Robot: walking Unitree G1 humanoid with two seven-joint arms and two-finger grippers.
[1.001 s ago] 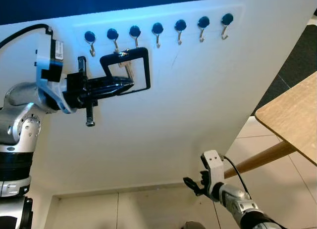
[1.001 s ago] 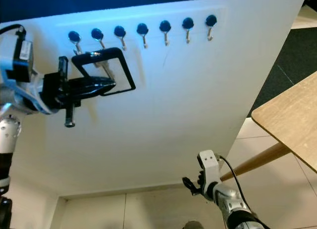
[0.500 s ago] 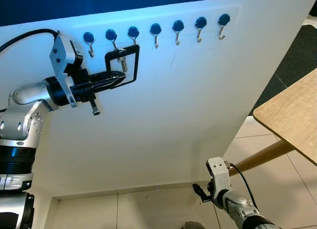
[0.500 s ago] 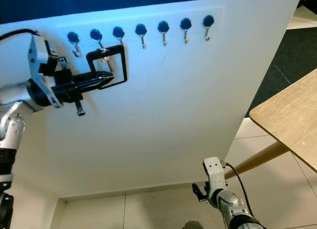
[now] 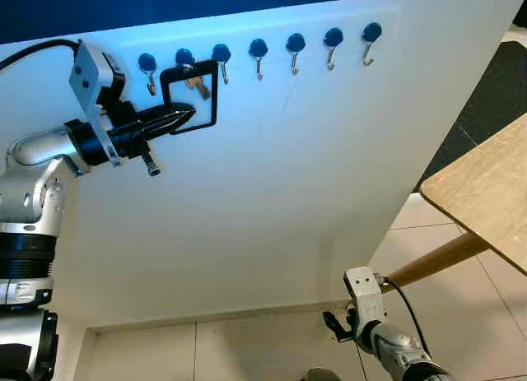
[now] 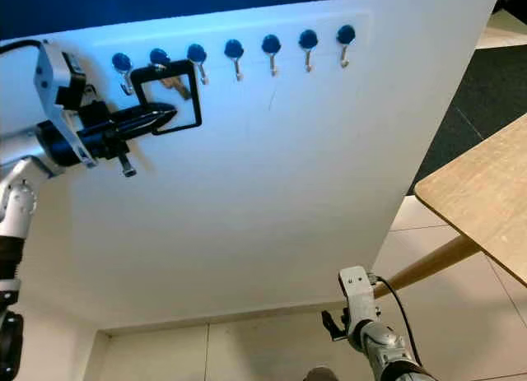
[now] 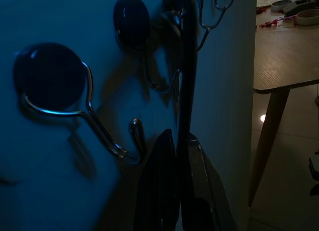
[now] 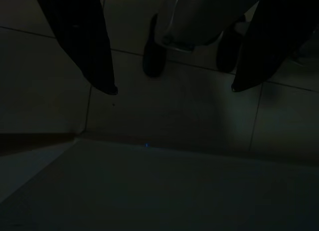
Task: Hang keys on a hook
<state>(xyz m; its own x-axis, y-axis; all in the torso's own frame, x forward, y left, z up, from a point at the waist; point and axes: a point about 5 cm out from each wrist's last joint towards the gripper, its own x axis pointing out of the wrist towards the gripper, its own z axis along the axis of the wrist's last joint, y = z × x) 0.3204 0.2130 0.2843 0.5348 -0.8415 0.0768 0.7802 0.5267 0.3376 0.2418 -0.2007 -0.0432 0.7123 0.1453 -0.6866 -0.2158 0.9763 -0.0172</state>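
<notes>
- Left gripper, upper left of frame — fingers pinched on black key loop, at second hook.
- Right gripper hangs low, fingers spread wide.

Head stereo pair facing hook wall, L wrist cam close on hooks, R wrist cam toward floor.

White wall board carries row of seven blue-capped hooks.
</notes>
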